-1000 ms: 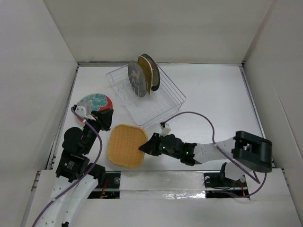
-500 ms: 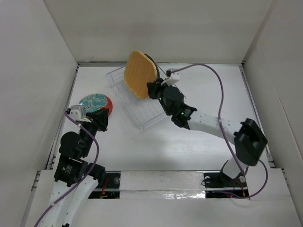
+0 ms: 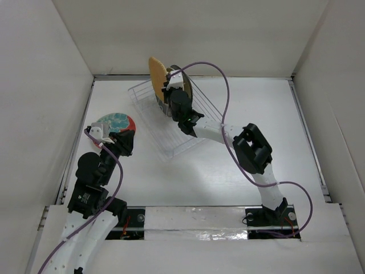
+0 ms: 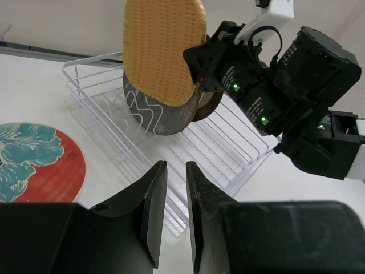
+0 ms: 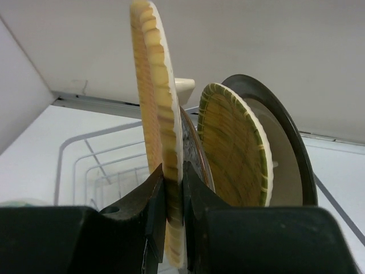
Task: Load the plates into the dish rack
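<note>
My right pincer [image 5: 173,191] was clamped on the edge of the yellow woven square plate [image 5: 151,97], holding it upright over the dish rack [image 4: 228,151]; just behind it stood the deer-pattern plate [image 4: 151,114], the woven fan-shaped plate [image 5: 234,148] and the dark-rimmed plate [image 5: 288,154]; my left pincer [image 4: 175,182] hung empty, jaws a sliver apart, near the red-teal plate [image 4: 34,165], flat on the table [image 3: 274,114].

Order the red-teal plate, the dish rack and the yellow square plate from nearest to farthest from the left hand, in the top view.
1. red-teal plate, flat on the table just beyond the left hand.
2. dish rack, farther right.
3. yellow square plate, held upright over the rack's far end by the right hand.
</note>
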Controlling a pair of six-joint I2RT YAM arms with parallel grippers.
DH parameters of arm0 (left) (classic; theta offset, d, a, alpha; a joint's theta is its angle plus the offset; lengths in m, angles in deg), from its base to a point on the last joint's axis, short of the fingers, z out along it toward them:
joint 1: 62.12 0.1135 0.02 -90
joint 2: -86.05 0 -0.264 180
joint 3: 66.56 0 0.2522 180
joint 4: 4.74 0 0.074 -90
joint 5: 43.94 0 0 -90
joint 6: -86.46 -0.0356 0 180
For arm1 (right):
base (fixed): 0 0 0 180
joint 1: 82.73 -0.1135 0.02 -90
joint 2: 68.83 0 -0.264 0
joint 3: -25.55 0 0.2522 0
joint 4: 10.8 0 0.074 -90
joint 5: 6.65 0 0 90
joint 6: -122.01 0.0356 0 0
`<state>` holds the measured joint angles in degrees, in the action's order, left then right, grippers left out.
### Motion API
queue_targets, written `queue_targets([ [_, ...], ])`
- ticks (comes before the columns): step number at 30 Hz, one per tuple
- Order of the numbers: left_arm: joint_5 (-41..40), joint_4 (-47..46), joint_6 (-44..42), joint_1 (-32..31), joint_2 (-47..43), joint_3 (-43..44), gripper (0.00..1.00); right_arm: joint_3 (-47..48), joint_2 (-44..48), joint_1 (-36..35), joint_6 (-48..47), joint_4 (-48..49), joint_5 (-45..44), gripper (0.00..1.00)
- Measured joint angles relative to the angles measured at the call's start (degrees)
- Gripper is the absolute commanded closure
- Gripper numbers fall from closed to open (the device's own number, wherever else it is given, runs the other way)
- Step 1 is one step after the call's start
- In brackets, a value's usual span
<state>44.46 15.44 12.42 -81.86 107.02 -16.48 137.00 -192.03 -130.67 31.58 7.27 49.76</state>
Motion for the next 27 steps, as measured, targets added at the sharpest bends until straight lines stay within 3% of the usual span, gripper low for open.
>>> queue_targets([
  [10,0.0,-0.13,0.0,0.0,1.44,0.0,0.82,1.84,-5.18,-1.05,-2.82,2.08,-1.42,1.0],
  [17,-0.04,-0.13,0.0,0.0,1.46,0.0,0.82,-3.56,-5.86,-4.07,-2.62,7.87,-6.45,1.0],
  [21,-0.04,-0.15,-0.02,0.0,1.46,0.0,0.82,-7.91,-5.86,-6.34,-2.89,10.23,-9.29,0.82],
  [23,-0.04,-0.13,0.0,0.0,1.46,0.0,0.82,-7.91,-5.86,-7.21,-1.97,8.52,-9.75,0.7],
  [27,-0.37,-0.13,0.0,0.0,1.46,0.0,0.79,-7.13,-5.4,-7.26,5.46,1.05,-7.67,0.55],
])
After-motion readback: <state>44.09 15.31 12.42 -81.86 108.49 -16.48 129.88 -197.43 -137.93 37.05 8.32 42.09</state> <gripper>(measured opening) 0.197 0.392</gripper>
